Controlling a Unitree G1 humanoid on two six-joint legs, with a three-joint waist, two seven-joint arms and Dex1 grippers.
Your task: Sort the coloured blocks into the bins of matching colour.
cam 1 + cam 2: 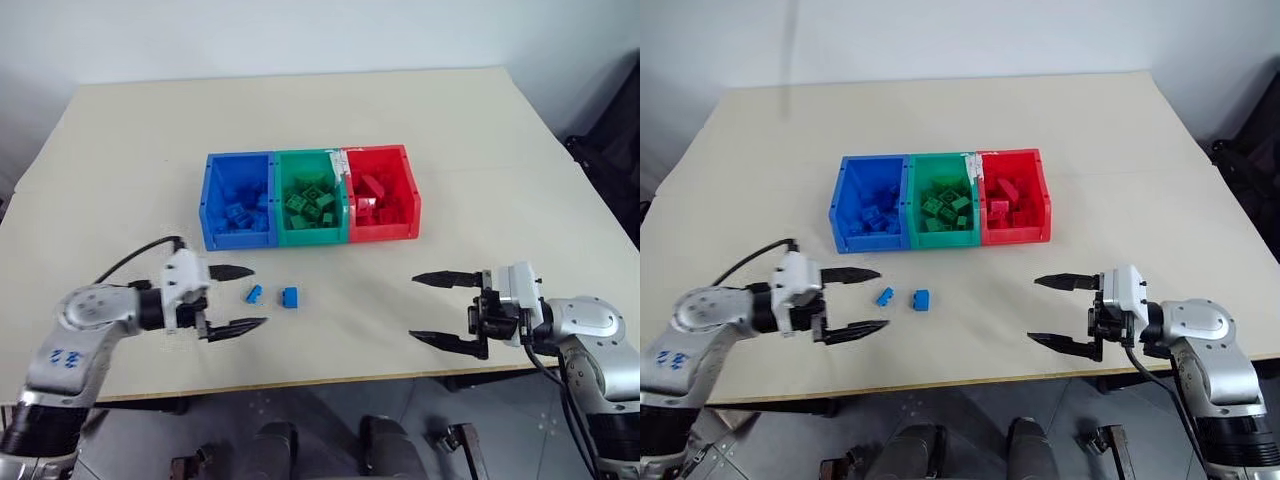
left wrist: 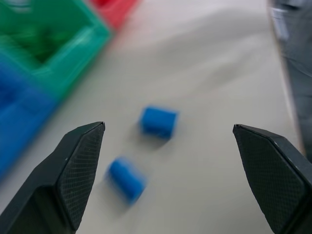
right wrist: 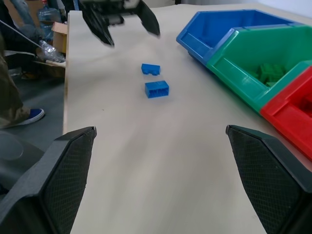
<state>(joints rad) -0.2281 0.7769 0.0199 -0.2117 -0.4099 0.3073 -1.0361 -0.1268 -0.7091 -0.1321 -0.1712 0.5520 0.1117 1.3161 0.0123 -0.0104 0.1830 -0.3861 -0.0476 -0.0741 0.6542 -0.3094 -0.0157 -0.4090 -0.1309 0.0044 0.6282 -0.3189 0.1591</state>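
**Two blue blocks left, close to my left hand**

I see two blue blocks on the table [image 1: 120, 130], in front of the bins. The nearer block [image 1: 254, 294] lies just past my left gripper [image 1: 234, 298], in line with its wide-open, empty fingers. Its long side is slanted. The other block [image 1: 290, 296] sits just beside it, farther from that hand. My right gripper [image 1: 438, 310] is wide open and empty too, and well apart from both blocks. So I think the left hand should go. There are three bins: the blue bin [image 1: 238, 200], the green bin [image 1: 310, 198] and the red bin [image 1: 380, 192].
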